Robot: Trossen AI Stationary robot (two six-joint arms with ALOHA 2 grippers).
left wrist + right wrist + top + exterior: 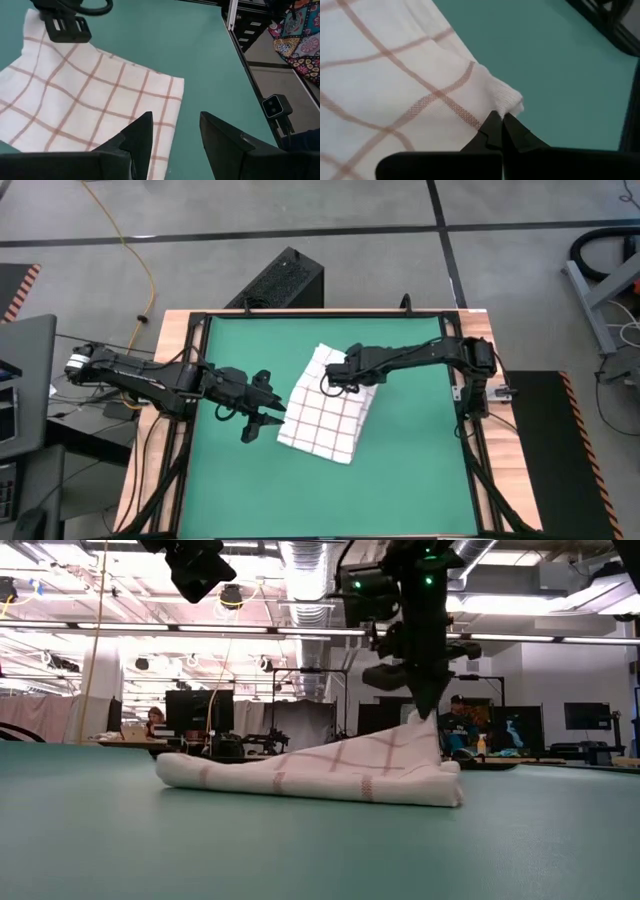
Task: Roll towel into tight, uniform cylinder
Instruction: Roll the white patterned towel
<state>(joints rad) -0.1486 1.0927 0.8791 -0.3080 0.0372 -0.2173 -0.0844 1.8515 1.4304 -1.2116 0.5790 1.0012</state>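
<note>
The towel, white with a thin red-brown grid, lies on the green mat near its middle. In the low view one point of it is drawn up into a peak. My right gripper reaches in from the table's right side and is shut on that peak. My left gripper hangs above the mat just off the towel's left edge. Its fingers are open with nothing between them, and the towel lies ahead of them. My right gripper pinches a small bunched tip of the towel, which looks like a corner, at the free ends of its two fingers. One layer or several, I cannot tell. The fingers slant down from above. The tip is lifted; the cloth slopes down from it and the rest lies on the mat.
A black frame borders the mat on the wooden table. A black box stands past the far edge. Bare mat lies on the towel's near and right sides. People sit at desks in the room behind.
</note>
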